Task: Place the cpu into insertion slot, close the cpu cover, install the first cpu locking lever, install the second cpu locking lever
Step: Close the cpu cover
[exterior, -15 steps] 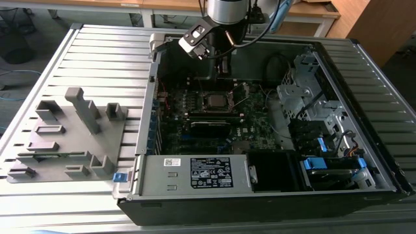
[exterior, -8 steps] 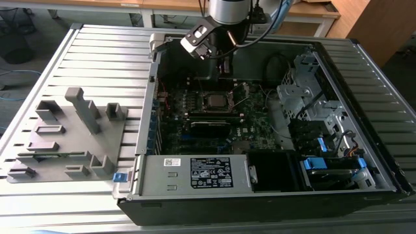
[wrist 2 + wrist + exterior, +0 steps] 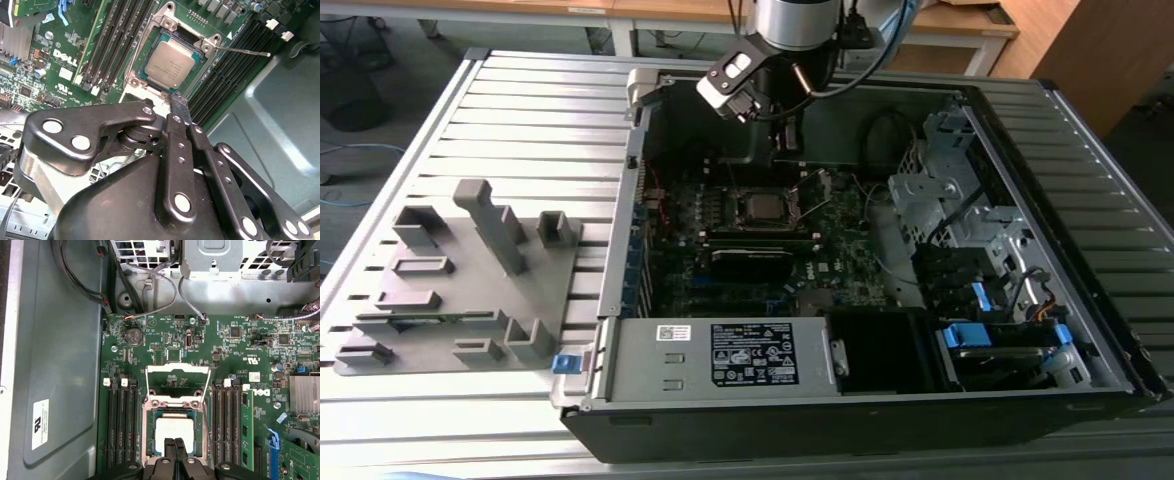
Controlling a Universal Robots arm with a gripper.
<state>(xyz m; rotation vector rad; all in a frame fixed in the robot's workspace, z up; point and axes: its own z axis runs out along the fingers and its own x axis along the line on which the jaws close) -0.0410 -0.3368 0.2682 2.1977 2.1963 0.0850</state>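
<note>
Green motherboard [image 3: 260,347]: one cpu [image 3: 172,62], one pincer [image 3: 175,444].

cpu [image 3: 172,64]: top was dull grey metal, matt.
cpu cover [image 3: 177,369]: was bare silver metal, faintly shiny.
gripper [image 3: 178,99]: was black, smooth, satin, with bright rivets.
counter [image 3: 520,110]: was ribbed grey metal.
</note>
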